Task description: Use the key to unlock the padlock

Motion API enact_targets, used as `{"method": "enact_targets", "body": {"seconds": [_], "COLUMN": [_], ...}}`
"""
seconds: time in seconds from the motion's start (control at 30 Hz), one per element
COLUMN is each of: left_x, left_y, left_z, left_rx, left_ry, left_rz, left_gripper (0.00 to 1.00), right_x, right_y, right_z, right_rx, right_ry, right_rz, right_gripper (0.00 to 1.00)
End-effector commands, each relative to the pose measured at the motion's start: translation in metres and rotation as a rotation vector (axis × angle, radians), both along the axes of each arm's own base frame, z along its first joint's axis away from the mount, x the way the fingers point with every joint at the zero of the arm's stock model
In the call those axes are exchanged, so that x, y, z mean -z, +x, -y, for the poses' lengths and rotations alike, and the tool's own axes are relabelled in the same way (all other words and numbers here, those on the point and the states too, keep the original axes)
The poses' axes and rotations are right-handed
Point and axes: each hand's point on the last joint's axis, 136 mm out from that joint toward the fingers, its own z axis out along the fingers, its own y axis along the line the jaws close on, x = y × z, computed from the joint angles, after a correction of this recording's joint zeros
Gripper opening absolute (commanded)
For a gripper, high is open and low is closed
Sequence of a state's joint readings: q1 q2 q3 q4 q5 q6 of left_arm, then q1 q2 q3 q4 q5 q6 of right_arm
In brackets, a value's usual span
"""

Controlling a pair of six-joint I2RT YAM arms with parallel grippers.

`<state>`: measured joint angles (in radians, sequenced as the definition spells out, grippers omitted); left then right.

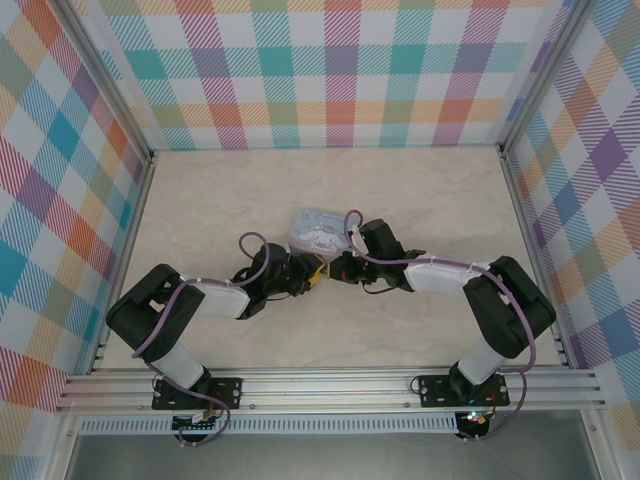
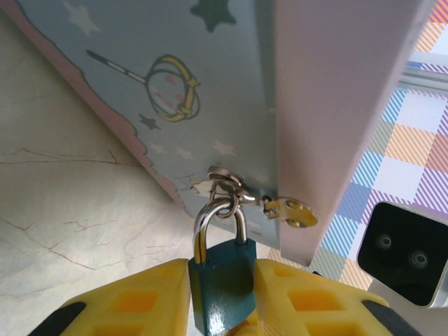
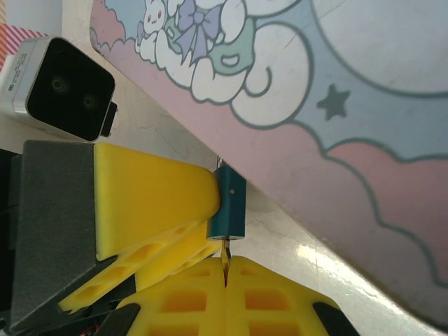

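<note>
Right pincer (image 3: 225, 264) pinching key (image 3: 224, 250), tip seemingly in padlock (image 3: 229, 203), left pincer (image 3: 210, 214) gripping padlock, tin (image 3: 336, 140) behind

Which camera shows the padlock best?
Left wrist: the padlock sits centred, body in the left end effector, shackle through the tin's clasp. Right wrist gives one narrow side, the key at its end. Top view: too small to tell.

This looks like a robot lab's test cell — aluminium rails (image 1: 330, 385) frame a pale marble-look bench (image 1: 250, 190) walled by bright plaid panels (image 1: 340, 70) — with the left arm (image 1: 190, 305) and right arm (image 1: 480, 290) bolted on.
</note>
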<state>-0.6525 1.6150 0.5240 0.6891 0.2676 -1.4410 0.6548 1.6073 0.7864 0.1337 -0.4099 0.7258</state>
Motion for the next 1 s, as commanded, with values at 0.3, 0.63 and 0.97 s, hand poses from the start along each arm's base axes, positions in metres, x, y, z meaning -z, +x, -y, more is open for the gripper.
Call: {"method": "enact_targets", "body": {"seconds": [0.3,0.63,0.97], "left_x": [-0.008,-0.013,-0.017], "left_y": [0.004,0.005,0.007], "left_z": [0.008,0.005,0.006], "left_rx": [-0.002,-0.008,-0.011], "left_ry": [-0.022,0.001,-0.005], "left_rz": [0.034,0.048,0.055], "left_gripper": [0.16,0.00,0.00], "right_x": [-0.012,-0.012,-0.022], "right_y": [-0.001,-0.001,-0.002], "right_z": [-0.009,0.009,0.041], "right_rx": [-0.028,-0.019,-0.099], "right_ry": [0.054,0.007,-0.165], "right_rz": [0.016,0.074,0.315], "right_gripper": [0.00,0.17,0.35]}}
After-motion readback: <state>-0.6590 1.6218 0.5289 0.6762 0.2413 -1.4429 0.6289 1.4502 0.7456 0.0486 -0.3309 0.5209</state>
